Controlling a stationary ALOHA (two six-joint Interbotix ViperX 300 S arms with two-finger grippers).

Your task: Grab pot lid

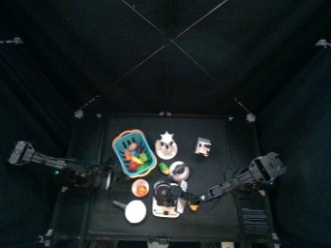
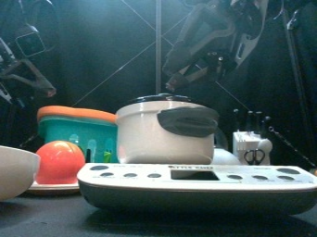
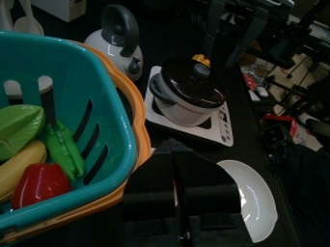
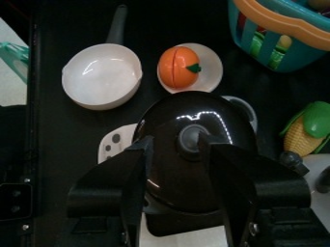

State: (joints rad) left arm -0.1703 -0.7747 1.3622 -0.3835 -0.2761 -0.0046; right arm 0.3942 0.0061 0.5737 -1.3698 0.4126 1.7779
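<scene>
- Top view: on the black table (image 1: 91, 145) the right arm comes in from three o'clock, and its gripper (image 1: 195, 197) sits at the four-o'clock edge of the pot (image 1: 167, 193). The pot stands on a white toy cooktop near the six-o'clock edge. The left arm rests at nine o'clock beside the teal basket (image 1: 131, 150). A white frying pan lies at about seven o'clock.
- Front view: the pot (image 2: 161, 131) stands on the toy cooktop with its lid (image 2: 173, 100) seated on top. The right gripper (image 2: 186, 76) hangs above it, at about one o'clock of the lid, apart from it.
- Left wrist view: the basket (image 3: 71, 145) holds plastic vegetables; the pot (image 3: 187, 95) is at one o'clock. The left gripper's fingers are nearly closed.
- Right wrist view: the right gripper (image 4: 191, 183) is spread wide, its fingers (image 4: 114, 181) standing on either side of the dark lid (image 4: 194, 125) and its knob (image 4: 194, 137). They seem not to touch it. A frying pan sits at ten o'clock, and an orange fruit on a plate (image 4: 188, 68) at twelve.
</scene>
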